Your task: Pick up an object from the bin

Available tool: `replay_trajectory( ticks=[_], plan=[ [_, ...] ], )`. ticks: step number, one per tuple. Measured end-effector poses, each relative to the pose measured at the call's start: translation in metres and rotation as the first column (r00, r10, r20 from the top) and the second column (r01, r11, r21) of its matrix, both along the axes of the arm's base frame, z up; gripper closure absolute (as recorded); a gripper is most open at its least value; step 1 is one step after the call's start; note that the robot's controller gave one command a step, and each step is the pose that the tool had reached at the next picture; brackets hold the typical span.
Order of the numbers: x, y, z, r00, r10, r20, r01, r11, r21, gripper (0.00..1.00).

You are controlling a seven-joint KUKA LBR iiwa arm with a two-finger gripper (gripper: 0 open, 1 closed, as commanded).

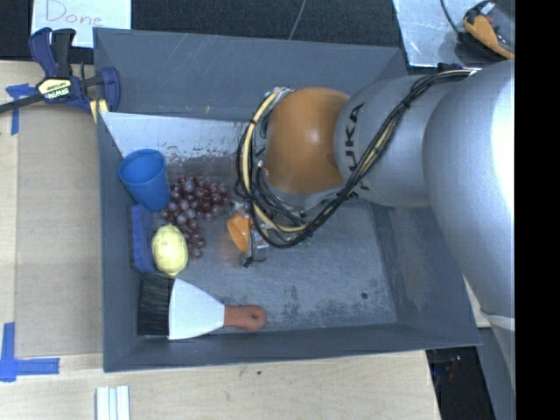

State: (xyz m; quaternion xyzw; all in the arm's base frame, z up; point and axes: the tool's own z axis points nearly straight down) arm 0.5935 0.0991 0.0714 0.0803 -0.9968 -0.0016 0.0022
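My gripper (255,251) pokes out below the arm's wrist, low over the middle of the bin floor. A small orange thing (237,231) lies right against its left side; whether it is held I cannot tell. A bunch of dark purple grapes (193,201) lies just left of that. Further left rests a yellow-green round fruit (170,249).
A blue cup (144,178) stands upright in the bin's far left corner. A flat blue piece (140,237) sits left of the fruit. A brush with black bristles, white body and brown handle (197,311) lies along the near wall. The arm covers the bin's right half.
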Motion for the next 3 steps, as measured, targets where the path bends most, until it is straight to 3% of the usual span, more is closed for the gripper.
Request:
replay_trajectory(
  ticks=[2,3],
  plan=[
    [0.000,0.000,0.005,1.000,0.000,0.001,0.000,1.000,0.000,1.00],
    [0.000,0.000,0.024,1.000,-0.001,0.003,0.001,1.000,0.000,1.00]
  ],
)
